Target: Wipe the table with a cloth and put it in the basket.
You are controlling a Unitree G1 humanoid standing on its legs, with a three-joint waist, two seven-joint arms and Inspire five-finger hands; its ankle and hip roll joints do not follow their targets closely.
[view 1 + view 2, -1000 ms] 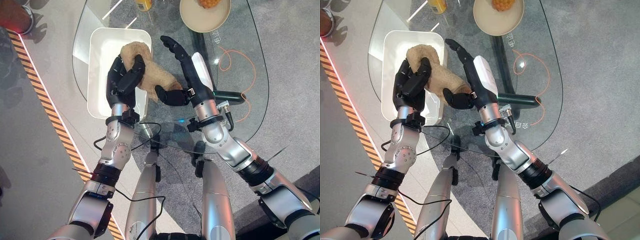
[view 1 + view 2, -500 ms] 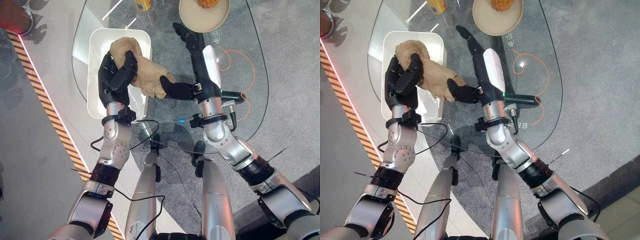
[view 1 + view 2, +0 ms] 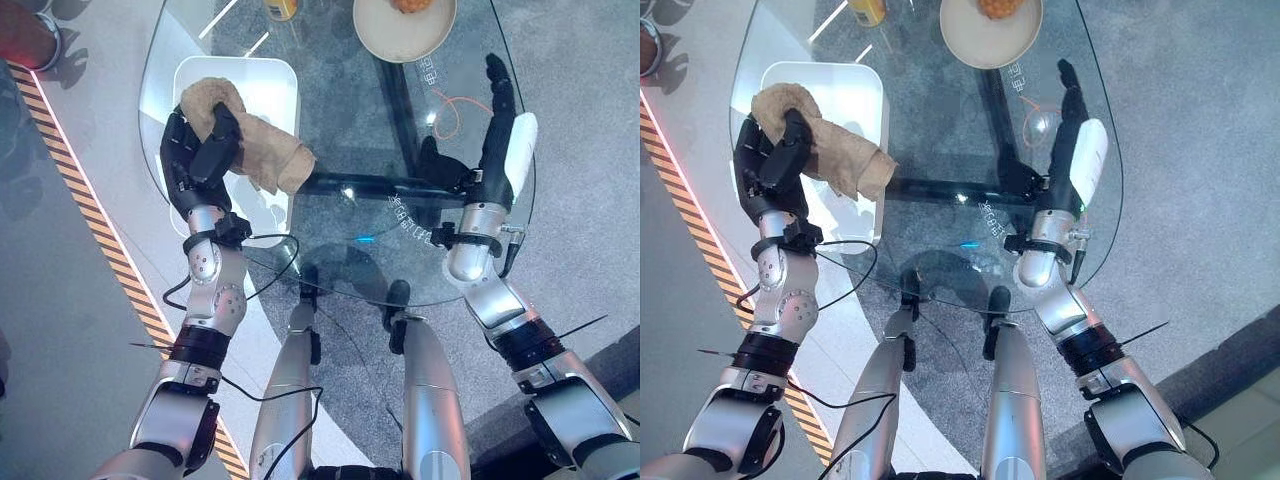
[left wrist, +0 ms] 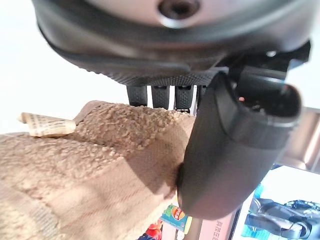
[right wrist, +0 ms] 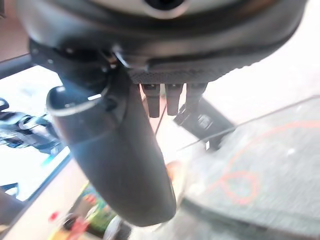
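Cloth (image 3: 250, 150): carried leftward, now over the white basket (image 3: 270, 85) – clutched in the left hand (image 3: 195, 160)
Right hand (image 3: 495, 120): let go – fingers straight, withdrawn to the table's (image 3: 350, 240) right edge
Meaning: drop comes next

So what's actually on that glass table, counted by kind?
Cloth: 1, tan cloth, held by the left hand over the basket
Basket: 1, white basket
Plate: 1, cream plate with food
Yellow bottle: 1
Total: 4

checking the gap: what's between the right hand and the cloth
Bare glass table lies between the right hand and cloth, with dark frame beneath, in the left eye view.
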